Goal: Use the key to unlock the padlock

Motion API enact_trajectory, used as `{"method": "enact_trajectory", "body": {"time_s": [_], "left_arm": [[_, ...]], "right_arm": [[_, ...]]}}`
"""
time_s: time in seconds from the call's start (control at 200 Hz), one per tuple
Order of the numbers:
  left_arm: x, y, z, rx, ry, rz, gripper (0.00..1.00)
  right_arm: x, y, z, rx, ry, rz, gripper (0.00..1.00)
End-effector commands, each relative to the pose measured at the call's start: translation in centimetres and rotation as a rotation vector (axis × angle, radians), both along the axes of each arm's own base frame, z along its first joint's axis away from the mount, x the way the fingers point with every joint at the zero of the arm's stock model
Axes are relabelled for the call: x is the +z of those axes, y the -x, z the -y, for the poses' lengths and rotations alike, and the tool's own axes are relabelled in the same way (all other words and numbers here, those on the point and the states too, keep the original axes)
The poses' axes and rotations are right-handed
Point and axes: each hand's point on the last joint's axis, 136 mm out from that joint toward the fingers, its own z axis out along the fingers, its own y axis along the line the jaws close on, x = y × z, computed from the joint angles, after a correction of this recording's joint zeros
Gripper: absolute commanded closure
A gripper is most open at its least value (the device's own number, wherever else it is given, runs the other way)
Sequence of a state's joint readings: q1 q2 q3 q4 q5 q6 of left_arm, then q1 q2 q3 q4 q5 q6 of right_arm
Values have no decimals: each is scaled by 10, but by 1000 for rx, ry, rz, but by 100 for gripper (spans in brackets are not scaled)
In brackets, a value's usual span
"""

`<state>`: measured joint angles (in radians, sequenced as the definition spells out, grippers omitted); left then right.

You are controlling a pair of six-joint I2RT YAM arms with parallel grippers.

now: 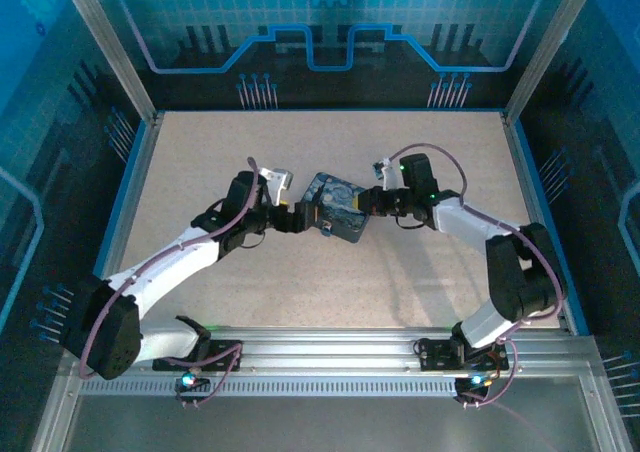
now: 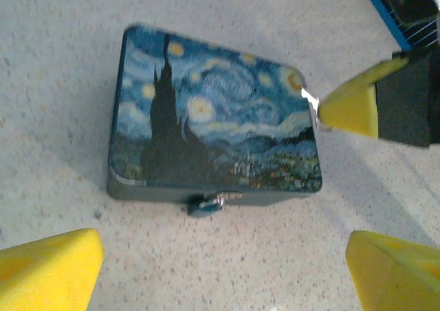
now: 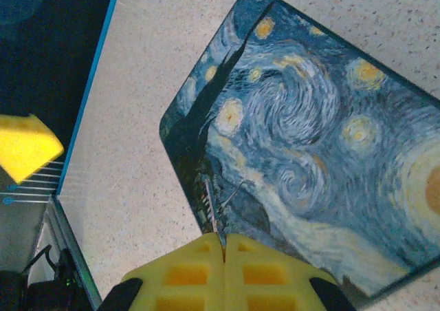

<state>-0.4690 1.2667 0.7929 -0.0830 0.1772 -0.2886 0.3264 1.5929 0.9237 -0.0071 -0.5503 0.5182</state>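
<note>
The tiny teal-blue padlock (image 2: 206, 203) hangs from the hasp on the near wall of the blue night-sky tin (image 2: 213, 125), resting against the tabletop. My left gripper (image 2: 223, 256) is open, its yellow fingers (image 2: 48, 270) spread wide in front of the padlock, touching nothing. My right gripper (image 3: 223, 241) is shut on the key (image 3: 214, 208), whose thin toothed blade sticks out over the tin's lid (image 3: 309, 118). In the left wrist view the key's bright tip (image 2: 311, 103) sits at the lid's far right corner. From above, the left gripper (image 1: 300, 218) and right gripper (image 1: 370, 201) flank the tin (image 1: 335, 207).
The tin lies mid-table on the speckled beige surface (image 1: 300, 282). Blue-edged frame walls (image 1: 130, 187) bound the table on the left, right and back. Open tabletop lies in front of and behind the tin.
</note>
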Motion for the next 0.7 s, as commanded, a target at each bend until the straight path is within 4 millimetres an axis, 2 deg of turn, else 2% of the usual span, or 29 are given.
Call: {"method": "enact_trajectory", "body": {"time_s": [0.0,0.24,0.49,0.695], "left_arm": [[-7,9,10,-39,64,-46,8],[-49,8,23,-88,71,-144,12],[-68,-6,36,-109,82,-177,14],[-84,-10,38,-121,64,-179,16]], "right_arm": [[-3,-15,-9,-10,-21,6,99],[-31,-17,-18,28,-20,-61,99],[-59,-11,-20,16,38,-124,99],[-70,-11,-30,22,35,-149,99]]}}
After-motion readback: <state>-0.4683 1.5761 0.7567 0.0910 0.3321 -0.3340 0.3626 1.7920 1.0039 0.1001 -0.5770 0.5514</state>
